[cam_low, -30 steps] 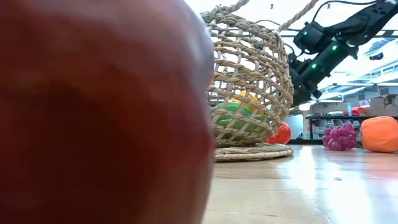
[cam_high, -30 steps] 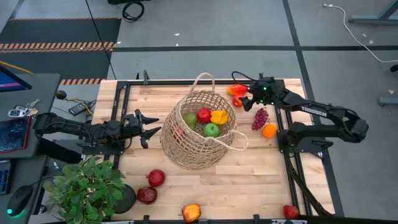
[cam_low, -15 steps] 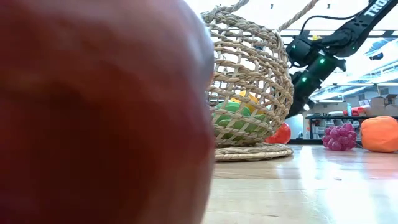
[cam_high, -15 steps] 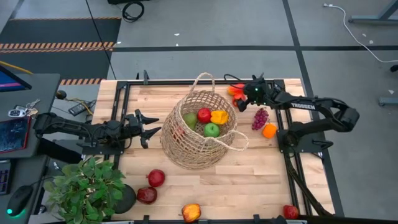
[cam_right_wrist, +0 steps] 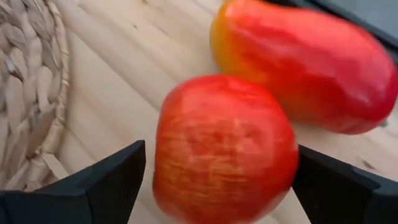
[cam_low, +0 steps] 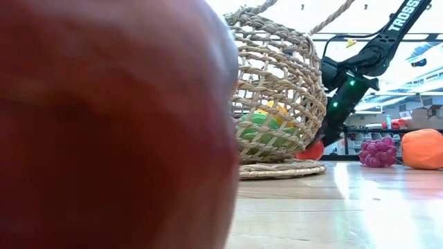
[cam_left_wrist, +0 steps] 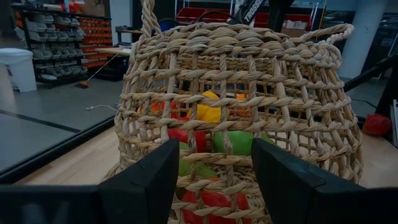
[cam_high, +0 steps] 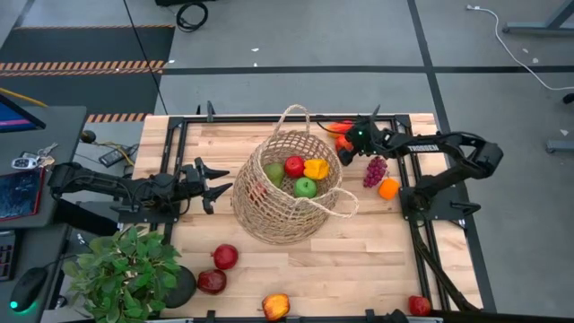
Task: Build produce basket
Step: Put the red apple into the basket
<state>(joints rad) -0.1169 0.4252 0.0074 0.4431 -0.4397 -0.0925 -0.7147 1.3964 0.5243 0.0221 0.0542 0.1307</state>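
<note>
- Tabletop (cam_high: 377, 242): wood slab, carries everything.
- Basket (cam_high: 285, 193): sits between my two hands, standing upright, wicker wall right in front of my left hand. Inside it: red apple (cam_high: 294, 166), yellow pepper (cam_high: 316, 169), green apple, another green fruit (cam_high: 306, 187).
- Potted plant (cam_high: 126, 269): near-left corner, on the near side of my left arm.
- Loose produce: grape bunch (cam_high: 375, 170) and orange (cam_high: 388, 188) beside my right arm; pomegranates (cam_high: 225, 257) and a mango (cam_high: 276, 306) on the near side.
- Left hand (cam_high: 212, 185): halfway open, empty, pointed at the basket wall, close to it.
- Right hand (cam_high: 343, 147): fingers (cam_right_wrist: 106, 180) spread wide, straddling a red-orange apple (cam_right_wrist: 224, 146), not clamped. Red-yellow mango (cam_right_wrist: 311, 65) just beyond it.
</note>
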